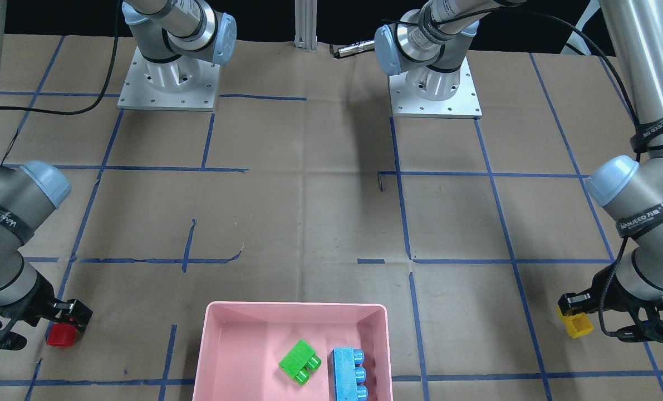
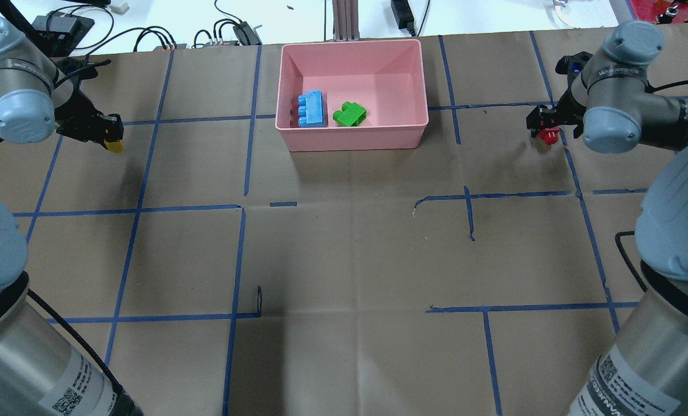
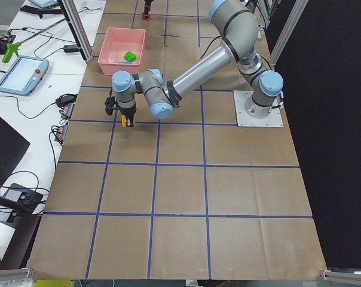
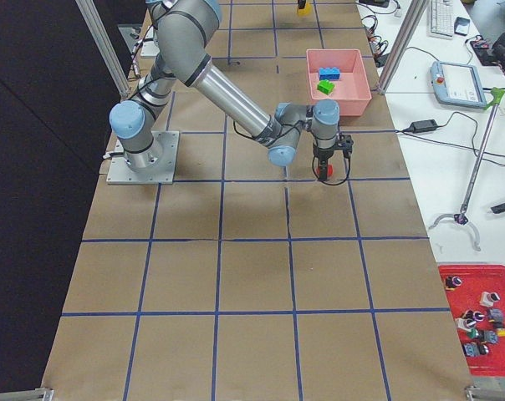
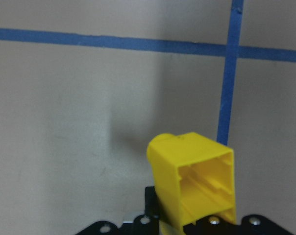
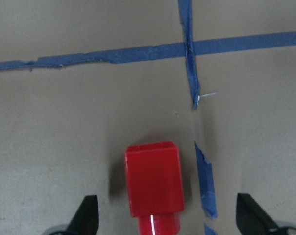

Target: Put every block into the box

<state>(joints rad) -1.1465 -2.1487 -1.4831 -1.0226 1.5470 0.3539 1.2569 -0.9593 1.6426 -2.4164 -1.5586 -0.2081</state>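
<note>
Since the blue block [image 2: 312, 110] and the green block [image 2: 349, 114] already lie inside the box [image 2: 355, 140], which stands at 12 o'clock on the desk [image 2: 344, 260] in the overhead view, the task looks about half done. The blue one lies toward the box's 8 o'clock and the green just beside it toward 6 o'clock, apart from each other. Two blocks are left, and each has an arm on it. The left hand [image 2: 111, 133], out at 10 o'clock, is closed on the yellow block [image 5: 192, 181] and holds it tilted clear of the desk, hollow underside showing. The right hand [image 2: 546, 124], out at 2 o'clock, is open around the red block [image 6: 153, 181]. Its fingertips stand apart in the wrist view, and the block is on the desk. What remains is gripping the red one, carrying both to the box and letting go over its open floor toward 3 o'clock.
</note>
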